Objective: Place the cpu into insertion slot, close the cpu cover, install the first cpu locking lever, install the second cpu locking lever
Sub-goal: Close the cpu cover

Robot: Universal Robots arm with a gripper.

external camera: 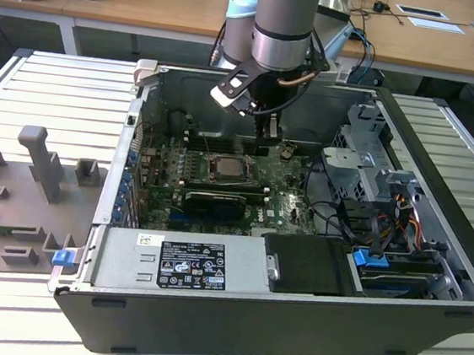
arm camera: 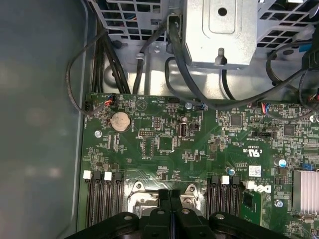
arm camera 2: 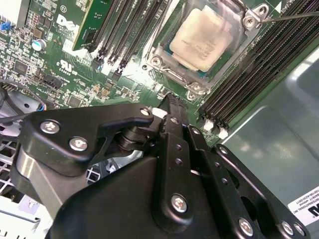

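The pale silvery-beige cpu (arm camera 2: pixel 203 41) lies flat in the insertion slot (external camera: pixel 228 170) in the middle of the green motherboard. The silvery cpu cover (arm camera 2: pixel 175 79) lies down around it, with the chip showing through its window. A thin metal locking lever (arm camera 2: pixel 294 15) sticks out from one corner of the socket. My gripper (external camera: pixel 268 136) hangs above the board, just behind the socket and toward the exterior view's right. Its black fingers (arm camera: pixel 164 201) are pressed together and shut on nothing, with the tips (arm camera 2: pixel 171 102) over the socket's edge.
Black memory slots (arm camera 2: pixel 251 64) flank the socket on both sides. A black graphics card (external camera: pixel 215 201) lies in front of it. The metal drive cage (arm camera: pixel 222 32) and loose black cables (external camera: pixel 326 212) crowd the exterior view's right. The case walls (external camera: pixel 128 166) enclose the board.
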